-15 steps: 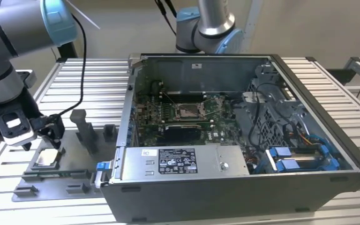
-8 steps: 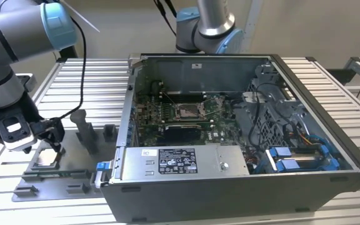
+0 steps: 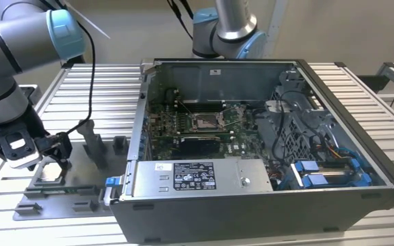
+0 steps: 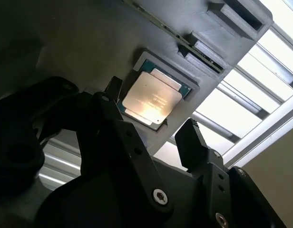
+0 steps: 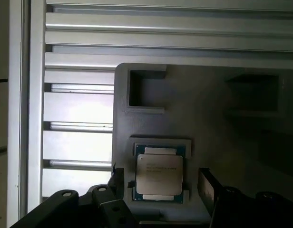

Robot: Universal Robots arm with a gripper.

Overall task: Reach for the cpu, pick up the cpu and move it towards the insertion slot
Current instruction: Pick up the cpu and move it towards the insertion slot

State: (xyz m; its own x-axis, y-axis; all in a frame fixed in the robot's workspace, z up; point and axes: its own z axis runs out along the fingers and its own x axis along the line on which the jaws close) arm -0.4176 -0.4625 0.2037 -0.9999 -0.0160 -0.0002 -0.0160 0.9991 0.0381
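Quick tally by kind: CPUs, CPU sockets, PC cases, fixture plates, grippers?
cpu: 1
insertion slot: 1
computer case: 1
grey fixture plate: 1
gripper: 1
Total: 5

open computer case [image 3: 252, 218] | grey fixture plate [image 3: 60, 201] | slatted table [image 3: 101, 97]
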